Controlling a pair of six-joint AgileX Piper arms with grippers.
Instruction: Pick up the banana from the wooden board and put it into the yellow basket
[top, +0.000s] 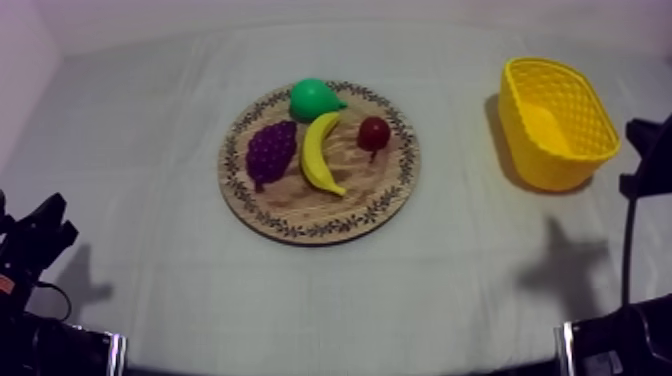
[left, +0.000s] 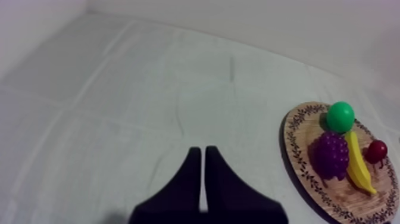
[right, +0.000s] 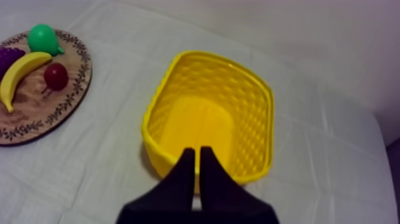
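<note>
Nothing's started yet: the banana (top: 321, 152) lies mid wooden board (top: 300, 215), grapes (top: 270, 150) at its 9 o'clock, small red fruit (top: 374, 132) at 3. The yellow basket (top: 527, 140) sits empty, well off at 3 o'clock. Both the left jaws and right jaws are closed on nothing.

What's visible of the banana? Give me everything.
The banana is a yellow, smooth, plastic-looking toy, whole and curved. It lies flat on the wooden board, near its middle, between the bunch of grapes and the small red fruit, one tip by the pear. Its outer curve faces the grapes.
</note>
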